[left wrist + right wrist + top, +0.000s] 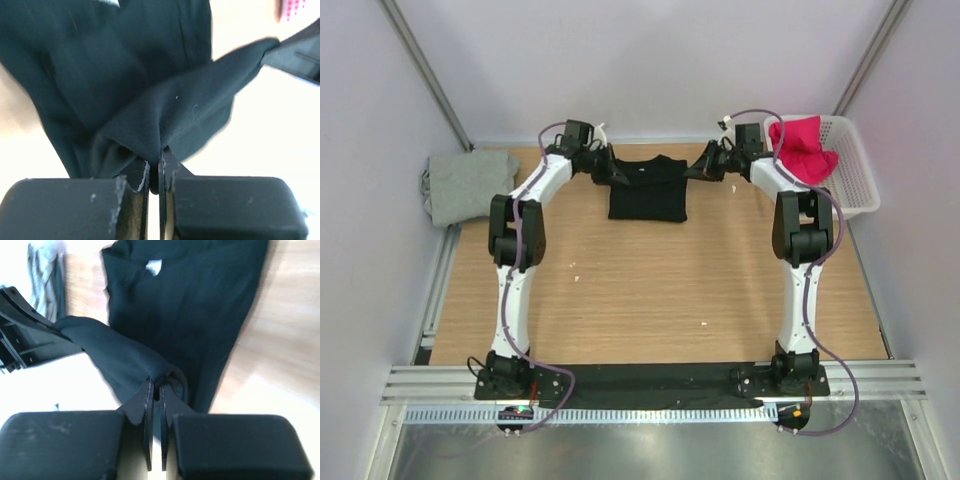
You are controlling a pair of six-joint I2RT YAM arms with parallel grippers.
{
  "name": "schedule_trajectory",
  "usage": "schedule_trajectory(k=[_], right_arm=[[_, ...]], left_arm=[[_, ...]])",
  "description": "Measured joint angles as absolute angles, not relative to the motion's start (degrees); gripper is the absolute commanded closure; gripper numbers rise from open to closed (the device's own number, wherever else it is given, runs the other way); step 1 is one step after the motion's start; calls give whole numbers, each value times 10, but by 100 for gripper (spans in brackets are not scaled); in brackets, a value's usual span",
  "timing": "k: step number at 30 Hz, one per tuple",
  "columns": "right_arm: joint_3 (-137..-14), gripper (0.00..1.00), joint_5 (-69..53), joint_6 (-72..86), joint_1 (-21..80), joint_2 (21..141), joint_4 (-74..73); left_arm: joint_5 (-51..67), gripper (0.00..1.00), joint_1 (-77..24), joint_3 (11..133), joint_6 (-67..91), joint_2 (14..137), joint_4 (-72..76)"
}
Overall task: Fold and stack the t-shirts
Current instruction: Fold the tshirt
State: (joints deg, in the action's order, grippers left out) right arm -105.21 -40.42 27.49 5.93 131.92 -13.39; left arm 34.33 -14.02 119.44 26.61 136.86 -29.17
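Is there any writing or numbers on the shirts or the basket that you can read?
None can be read.
White mark on the black t-shirt: too small and blurred to tell whether it is writing.
Grey t-shirt, magenta-red t-shirt and basket: no text shows.

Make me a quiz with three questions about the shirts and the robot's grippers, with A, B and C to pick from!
1. Where is the magenta-red shirt?
A) in the white basket
B) under the table
C) on the robot's left arm

2. How many shirts can be seen?
A) two
B) three
C) five

3. What are the left gripper and the right gripper doing?
A) standing wide open
B) pinching the black shirt
C) lifting the basket

Answers:
1 A: it lies bunched in the basket at the far right.
2 B: the black shirt, the grey shirt and the magenta-red shirt.
3 B: each wrist view shows its fingers closed on black cloth.
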Motion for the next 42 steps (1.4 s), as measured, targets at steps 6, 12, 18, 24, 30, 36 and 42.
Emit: schedule_trajectory(k=[6,12,18,24,30,36,42], right_arm=[[-939,99,-424,277,62,1174,-171],[-802,99,-445,290,65,988,-194],[-675,99,-445,291,82,872,-220],[-575,99,-430,292,115,752,-283],[-571,99,-425,272,133,655,-323],[-589,99,-425,274,135,708,-299],[-656,99,-418,277,135,850,-265]], left_arm=[[387,100,-144,1016,286,1198,-314],[422,100,-151,899,311,1040,-327],[432,100,-169,780,321,953,-345],[418,100,-204,677,310,852,-383],[406,100,-212,662,285,746,-406],[411,100,-188,661,285,771,-398],[417,100,-156,706,298,898,-387]])
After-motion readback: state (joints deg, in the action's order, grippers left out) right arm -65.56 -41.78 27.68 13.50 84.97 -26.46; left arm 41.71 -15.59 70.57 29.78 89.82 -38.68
